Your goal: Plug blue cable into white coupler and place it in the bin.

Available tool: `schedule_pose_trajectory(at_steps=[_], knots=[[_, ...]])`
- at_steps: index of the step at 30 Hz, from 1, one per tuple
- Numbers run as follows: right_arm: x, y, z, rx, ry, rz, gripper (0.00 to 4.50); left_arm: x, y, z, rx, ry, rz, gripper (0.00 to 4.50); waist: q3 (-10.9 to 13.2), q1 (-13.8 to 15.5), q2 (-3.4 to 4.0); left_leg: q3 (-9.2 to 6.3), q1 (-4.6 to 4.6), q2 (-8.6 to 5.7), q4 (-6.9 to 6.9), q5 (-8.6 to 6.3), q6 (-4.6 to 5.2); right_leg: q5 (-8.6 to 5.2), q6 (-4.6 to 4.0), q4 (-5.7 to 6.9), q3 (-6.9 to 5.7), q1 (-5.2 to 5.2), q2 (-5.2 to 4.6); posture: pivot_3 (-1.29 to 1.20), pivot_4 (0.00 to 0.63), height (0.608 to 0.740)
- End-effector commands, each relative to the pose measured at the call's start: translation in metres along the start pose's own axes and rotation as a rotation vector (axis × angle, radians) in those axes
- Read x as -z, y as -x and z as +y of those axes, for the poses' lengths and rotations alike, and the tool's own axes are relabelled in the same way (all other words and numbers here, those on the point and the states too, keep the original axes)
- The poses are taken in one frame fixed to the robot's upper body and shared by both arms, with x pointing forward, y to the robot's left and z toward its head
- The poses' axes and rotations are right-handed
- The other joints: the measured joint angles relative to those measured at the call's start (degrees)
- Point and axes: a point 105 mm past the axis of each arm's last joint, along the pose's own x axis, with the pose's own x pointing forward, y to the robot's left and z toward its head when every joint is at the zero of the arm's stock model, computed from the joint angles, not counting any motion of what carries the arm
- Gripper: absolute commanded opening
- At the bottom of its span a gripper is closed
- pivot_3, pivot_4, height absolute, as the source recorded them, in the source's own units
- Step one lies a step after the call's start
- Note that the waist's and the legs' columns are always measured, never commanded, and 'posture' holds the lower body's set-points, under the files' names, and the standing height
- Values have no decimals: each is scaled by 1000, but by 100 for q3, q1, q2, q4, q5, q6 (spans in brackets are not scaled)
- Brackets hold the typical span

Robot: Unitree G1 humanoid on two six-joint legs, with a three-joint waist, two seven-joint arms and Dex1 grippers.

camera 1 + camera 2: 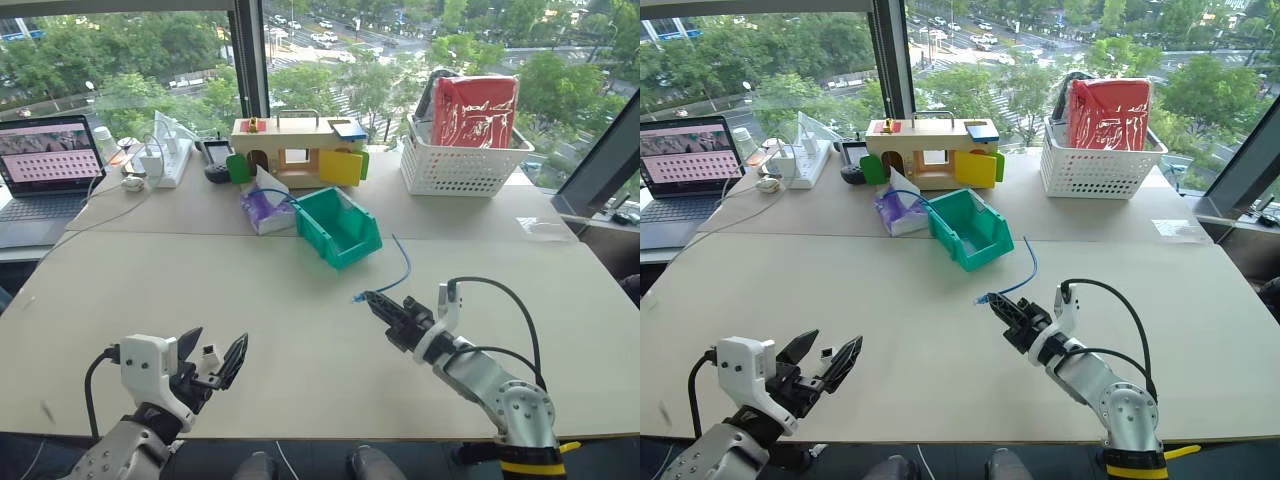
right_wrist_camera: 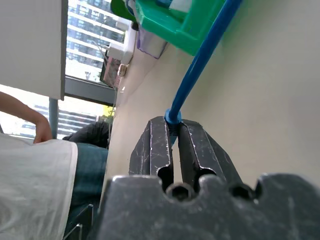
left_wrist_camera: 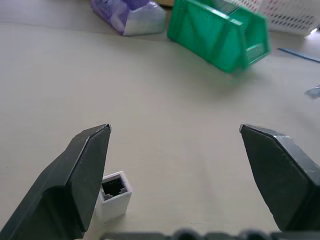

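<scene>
near left: left gripper (image 1: 214, 362), jaws spread wide, with the tiny white boxy plastic coupler (image 3: 113, 195) just beside one finger (not held). near right: right gripper (image 1: 998, 307) clamped on the plug end of the thin bright-blue cable (image 1: 401, 270). the cord looks light and limp, so grip is best at the plug. farther back: teal-green plastic bin (image 1: 338, 226) on the table.

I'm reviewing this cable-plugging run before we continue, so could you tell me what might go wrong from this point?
1. The white coupler rests loose above the table against one finger of the open left tool; closing could nudge it away instead of catching it.
2. The right tool pinches the blue cable close to its plug, leaving little plug free to enter the socket.
3. The cable trails beside the bin; pulling could drag against it.
</scene>
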Motion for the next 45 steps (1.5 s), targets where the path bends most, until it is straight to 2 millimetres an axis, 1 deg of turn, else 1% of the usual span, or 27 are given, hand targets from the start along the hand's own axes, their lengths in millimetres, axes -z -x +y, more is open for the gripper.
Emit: schedule_pose_trajectory(at_steps=[1,4,9,12,17,19,20,21,23,26,28,29,31,33,35,37,39,41,43,45], knots=[[-3,7,17,-48,19,-23,0,-1,-3,4,-93,-64,15,4449,0,-10,1,-3,-1,1,-1,0,0,-1,2,1,-2,-2,3,0,150,740],[-1,10,16,-38,12,-31,0,-2,-3,9,-137,-91,21,4449,0,-9,0,-10,1,2,-1,0,0,-12,14,2,-8,0,6,0,150,740],[2,9,16,-32,8,-31,0,3,-5,12,-159,-112,55,4449,0,-2,0,-10,0,6,-1,0,0,-30,-12,2,-8,0,3,0,150,740],[3,6,17,-36,3,-35,0,18,-10,12,-151,-160,145,4449,0,1,1,-10,0,7,-1,0,0,-30,-12,1,-8,0,2,0,150,740],[3,6,18,-39,13,-44,0,40,-17,13,-148,-133,251,4449,1,0,1,-12,-1,7,-1,0,0,-29,-11,1,-9,-1,1,0,150,740],[2,7,19,-37,12,-58,0,47,-20,13,-144,-109,277,3928,0,4,1,-12,-1,7,-1,0,0,-29,-10,1,-9,-1,0,0,150,740],[1,7,19,-35,15,-63,0,49,-21,14,-145,-100,285,3767,0,7,2,-12,0,7,-1,0,0,-29,-10,1,-10,0,0,0,150,740],[0,8,19,-34,17,-67,0,50,-23,14,-147,-93,286,3474,-1,10,3,-13,0,7,-1,0,0,-29,-10,3,-10,0,0,0,150,740],[-1,10,19,-30,20,-76,0,49,-27,17,-156,-85,278,2552,-5,25,10,-14,2,7,-1,0,0,-29,-10,3,-11,2,0,0,150,740],[-1,12,19,-24,24,-84,0,48,-30,15,-139,-89,269,1492,-6,44,12,-13,3,6,-1,0,0,-29,-11,2,-10,4,-1,0,150,740],[-2,14,19,-19,29,-91,0,39,-36,4,-25,-125,213,839,-6,49,12,-12,2,6,-1,0,0,-29,-12,2,-9,4,-4,0,150,740],[-3,15,19,-17,32,-96,0,32,-39,-9,80,-155,167,737,-6,52,12,-12,2,5,-1,0,0,-29,-13,2,-9,3,-4,0,150,740],[-6,17,20,-14,41,-112,0,22,-38,-40,322,-206,102,737,-5,59,12,-11,0,6,-1,0,0,-28,-18,2,-9,-2,-4,0,150,740],[-9,19,20,-6,55,-128,0,20,-37,-61,485,-244,85,737,-5,62,12,-8,-2,9,-2,0,-1,-17,-37,-2,-9,-3,-9,0,150,740],[-10,22,20,4,81,-139,0,21,-42,-71,589,-269,96,737,-5,67,13,-2,-6,8,-3,0,-1,-10,-50,-7,-8,-4,-14,0,150,740],[-9,25,24,6,116,-148,0,21,-52,-72,663,-309,127,737,-5,88,14,0,-6,6,-7,0,-1,-10,-50,-9,-8,-4,-14,0,150,740],[-8,25,27,10,151,-158,0,20,-64,-75,731,-418,131,737,-4,123,14,2,-4,0,-9,0,0,-16,-42,-3,-10,-5,-6,0,150,740],[-7,25,30,16,178,-166,0,19,-73,-78,779,-488,137,737,-5,114,14,0,-4,4,-9,1,0,-26,-23,-2,-13,-10,6,0,150,740],[-3,23,32,31,224,-169,0,20,-86,-85,835,-531,166,737,-5,123,14,4,1,5,-11,1,1,-23,-21,0,-11,-8,5,0,150,740],[2,21,34,48,272,-162,0,22,-95,-97,908,-565,200,737,-4,135,14,2,-2,2,-11,1,1,-13,-4,-1,-12,-8,5,0,150,740]])
